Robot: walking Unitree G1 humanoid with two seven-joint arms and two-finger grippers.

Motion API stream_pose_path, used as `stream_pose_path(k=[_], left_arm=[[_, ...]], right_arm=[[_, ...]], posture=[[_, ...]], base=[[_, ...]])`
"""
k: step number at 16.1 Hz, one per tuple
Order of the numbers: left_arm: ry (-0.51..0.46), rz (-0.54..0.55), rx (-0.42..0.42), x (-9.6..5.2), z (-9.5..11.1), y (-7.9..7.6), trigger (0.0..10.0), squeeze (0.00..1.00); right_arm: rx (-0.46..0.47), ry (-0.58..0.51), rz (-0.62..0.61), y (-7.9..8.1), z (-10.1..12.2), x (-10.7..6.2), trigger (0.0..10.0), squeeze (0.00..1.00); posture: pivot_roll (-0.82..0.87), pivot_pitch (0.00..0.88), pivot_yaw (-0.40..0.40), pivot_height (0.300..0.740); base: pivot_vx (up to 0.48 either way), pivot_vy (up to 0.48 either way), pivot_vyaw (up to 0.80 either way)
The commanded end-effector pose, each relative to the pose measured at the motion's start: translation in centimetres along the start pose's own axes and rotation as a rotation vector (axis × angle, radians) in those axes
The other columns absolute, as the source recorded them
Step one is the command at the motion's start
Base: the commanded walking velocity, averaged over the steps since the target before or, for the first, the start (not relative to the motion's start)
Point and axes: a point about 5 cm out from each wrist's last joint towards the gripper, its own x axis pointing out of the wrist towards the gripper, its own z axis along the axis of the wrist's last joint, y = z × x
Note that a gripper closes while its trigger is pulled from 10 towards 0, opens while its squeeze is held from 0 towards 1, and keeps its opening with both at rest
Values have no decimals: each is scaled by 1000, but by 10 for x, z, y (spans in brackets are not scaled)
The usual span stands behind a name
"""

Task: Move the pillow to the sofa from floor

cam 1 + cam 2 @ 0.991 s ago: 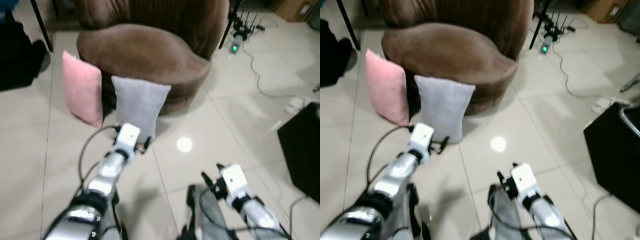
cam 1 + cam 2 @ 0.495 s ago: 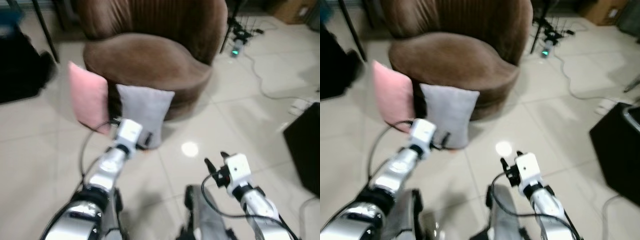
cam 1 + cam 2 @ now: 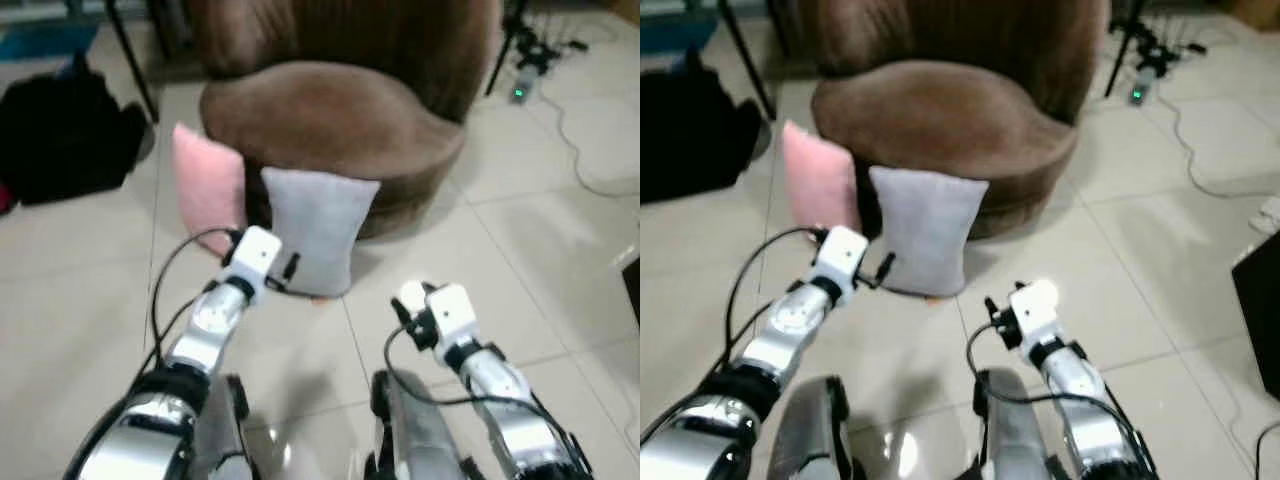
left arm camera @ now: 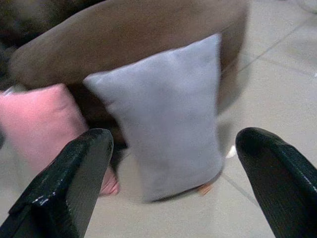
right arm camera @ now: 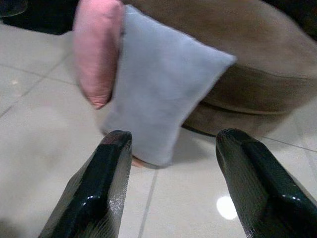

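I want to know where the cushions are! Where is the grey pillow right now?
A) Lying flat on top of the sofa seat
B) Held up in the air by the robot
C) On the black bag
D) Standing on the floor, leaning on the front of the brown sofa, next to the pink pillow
D: the grey pillow stands on the tiles against the brown sofa, beside the pink pillow; both sets of jaws are open and apart from it.

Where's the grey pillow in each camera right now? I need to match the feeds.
Left eye: grey pillow at centre, leaning on the brown sofa.
Right eye: left of centre, against the sofa.
Left wrist: centre, between the open fingers.
Right wrist: upper centre, above the open fingers.
Shared landmark: the pink pillow touching the grey one's side.
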Motion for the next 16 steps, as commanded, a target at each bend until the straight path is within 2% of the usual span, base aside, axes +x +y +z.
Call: stream_pose_path(k=[1, 4, 8, 16], left_arm=[[34, 9, -17, -2, -8, -4, 10000, 0], [37, 14, -38, -2, -9, -12, 10000, 0], [47, 16, -26, -2, -10, -12, 10000, 0], [47, 12, -23, 3, -5, -15, 10000, 0]], right_arm=[[3, 2, 11, 2, -3, -3, 10000, 0], [14, 9, 27, 5, -9, -7, 10000, 0], [17, 13, 45, 11, -12, -11, 10000, 0], [22, 22, 34, 10, -17, -19, 10000, 0]], posture=[[-52, 97, -22, 520], [-71, 99, -50, 520], [-88, 98, -53, 520], [-112, 113, -47, 520]], base=[[424, 0, 0], [459, 0, 0], [460, 0, 0], [470, 0, 0]])
